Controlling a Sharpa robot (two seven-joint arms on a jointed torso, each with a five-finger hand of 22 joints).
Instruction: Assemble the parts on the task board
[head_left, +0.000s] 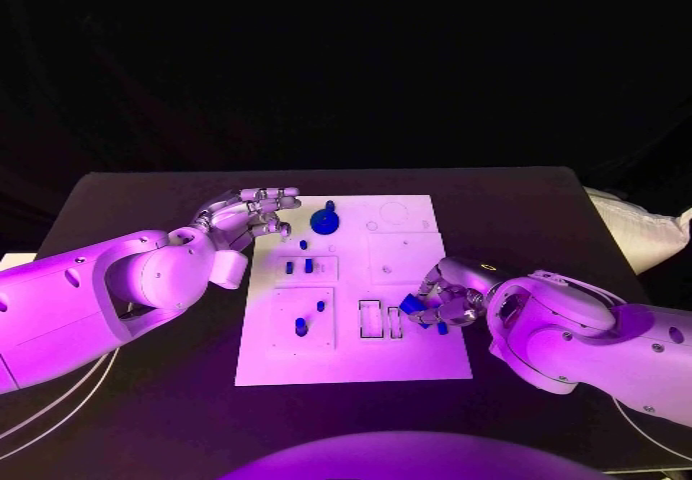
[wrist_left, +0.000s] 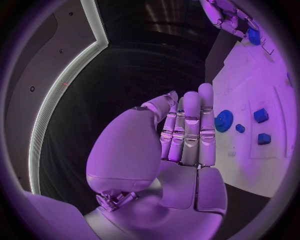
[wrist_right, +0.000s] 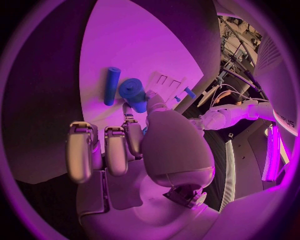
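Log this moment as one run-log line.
left hand: open, fingers straight, at task board far-left edge | right hand: holds blue part over board's right side | blue gear: on board

No legible text stands on the flat white task board (head_left: 418, 360); any lettering there seems too faint to read.
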